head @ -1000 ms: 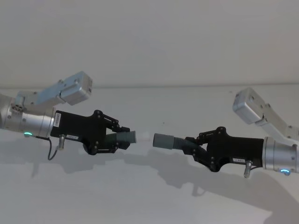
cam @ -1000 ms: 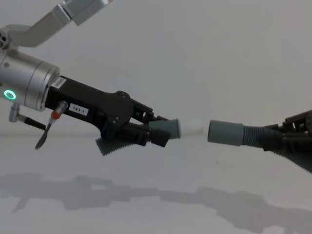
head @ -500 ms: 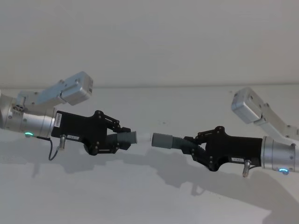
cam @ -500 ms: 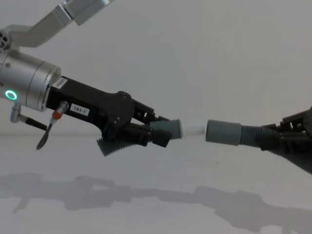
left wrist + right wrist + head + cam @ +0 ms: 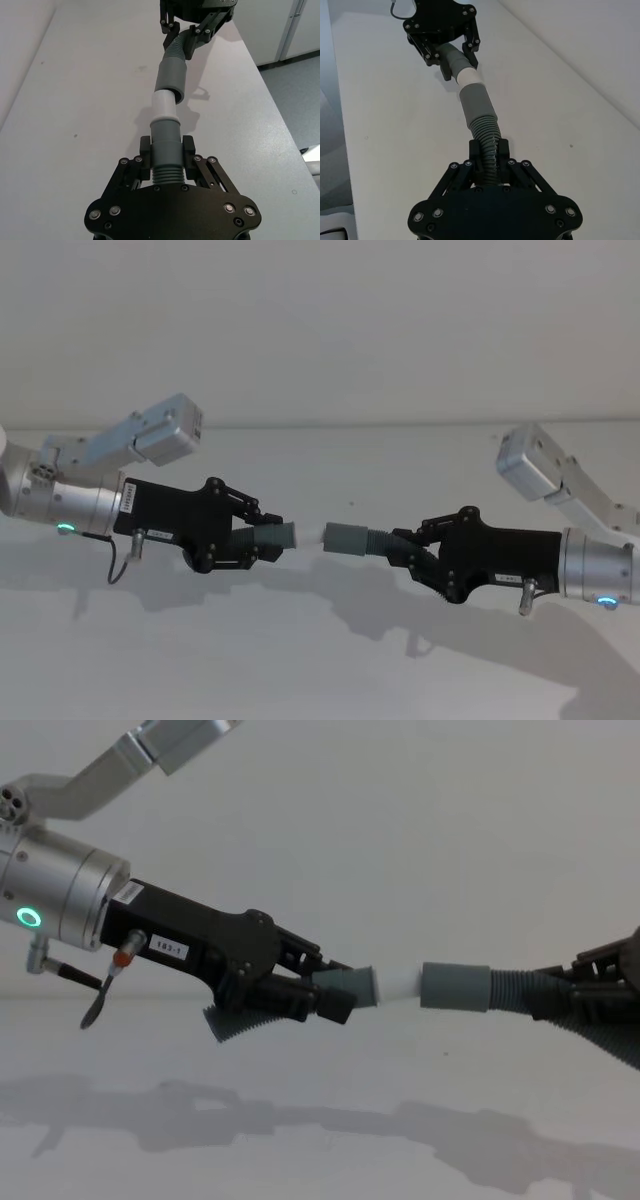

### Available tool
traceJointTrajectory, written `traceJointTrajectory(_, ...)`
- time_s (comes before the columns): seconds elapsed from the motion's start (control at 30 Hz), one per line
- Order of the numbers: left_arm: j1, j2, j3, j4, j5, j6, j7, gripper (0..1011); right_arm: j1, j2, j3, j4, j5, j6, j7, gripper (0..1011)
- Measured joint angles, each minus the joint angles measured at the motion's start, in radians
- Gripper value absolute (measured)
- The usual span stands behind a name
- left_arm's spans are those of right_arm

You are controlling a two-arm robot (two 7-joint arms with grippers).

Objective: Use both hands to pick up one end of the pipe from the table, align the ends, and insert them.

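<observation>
Both grippers are up in the air above the white table (image 5: 300, 660), and each one holds a piece of the pipe.

The left gripper (image 5: 262, 533) is black and sits on a silver wrist with a green ring light (image 5: 29, 917). Its fingers (image 5: 188, 150) are squeezed tight on the narrower grey cuff (image 5: 165, 147), right where the ribs start. The whitish tip (image 5: 400, 985) sticks out past the fingers and points across at the other gripper. A short bit of ribbed hose (image 5: 245, 1020) hangs out under this gripper.

The right gripper (image 5: 405, 552) comes in from the right side. Its fingers (image 5: 503, 150) are clamped on the ribbed hose (image 5: 487, 137) a little way behind the wider grey sleeve (image 5: 346, 539). The sleeve points back at the left gripper.

The two ends meet in the middle, between the grippers, in one nearly straight line. The end of the whitish tip is just inside the mouth of the sleeve (image 5: 171, 82), and most of the tip is out in the open. The pipe does not touch the table. Dark shadows of the arms lie on the table near its front edge.

A thin black cable (image 5: 118, 558) loops down beside the left wrist
</observation>
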Motion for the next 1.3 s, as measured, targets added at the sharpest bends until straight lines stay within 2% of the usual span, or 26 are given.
traceJointTrajectory(1.3, -0.023, 0.009, 0.036, 0.009, -0.024, -0.003, -0.019, 332, 0.058, -0.001, -0.049, 0.016, 0.021, -0.006, 0.019, 184)
